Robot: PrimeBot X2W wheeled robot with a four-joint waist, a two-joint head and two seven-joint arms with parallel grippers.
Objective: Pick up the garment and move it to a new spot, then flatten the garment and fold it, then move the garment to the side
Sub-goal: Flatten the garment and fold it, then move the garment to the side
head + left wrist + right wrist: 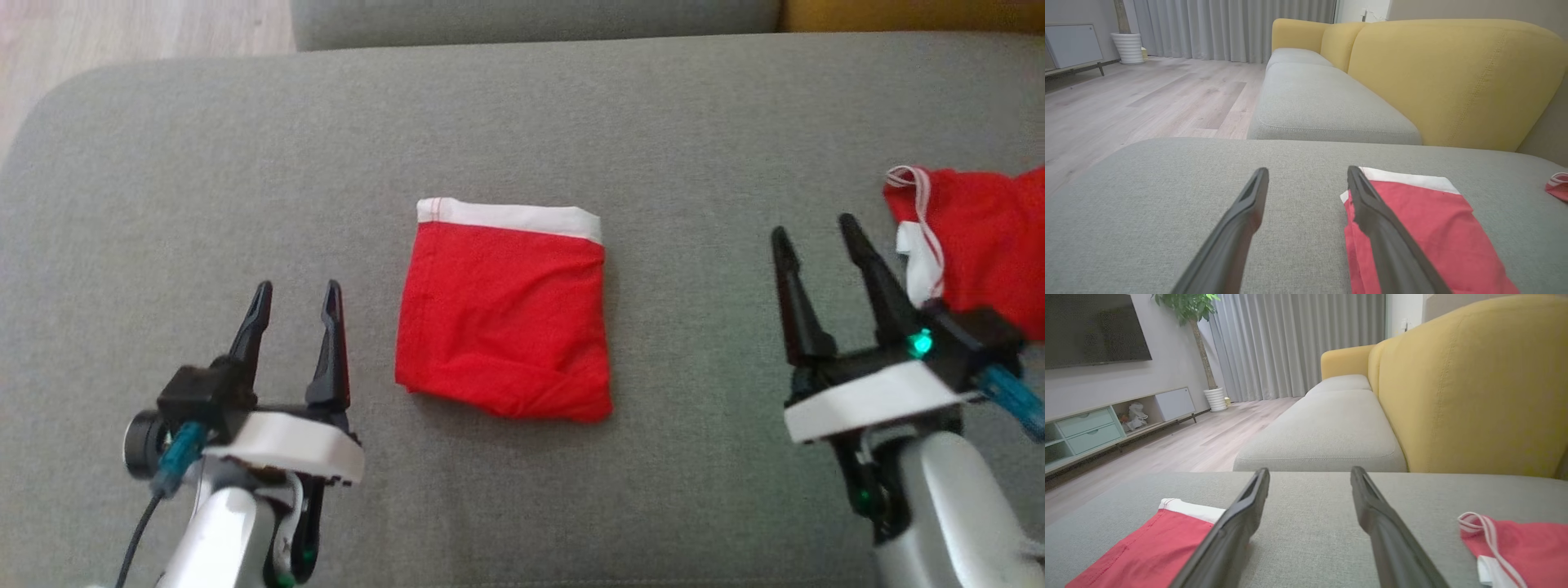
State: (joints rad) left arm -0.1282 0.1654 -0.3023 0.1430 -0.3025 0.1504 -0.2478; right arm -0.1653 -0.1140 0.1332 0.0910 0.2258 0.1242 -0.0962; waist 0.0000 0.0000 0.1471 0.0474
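Grey sofa seat (1331, 106) ahead of the jaws, yellow backrest (1453, 81) to their right; pale wood floor (1147, 102), grey curtains (1229, 28) and low cabinet (1094, 428) off left.
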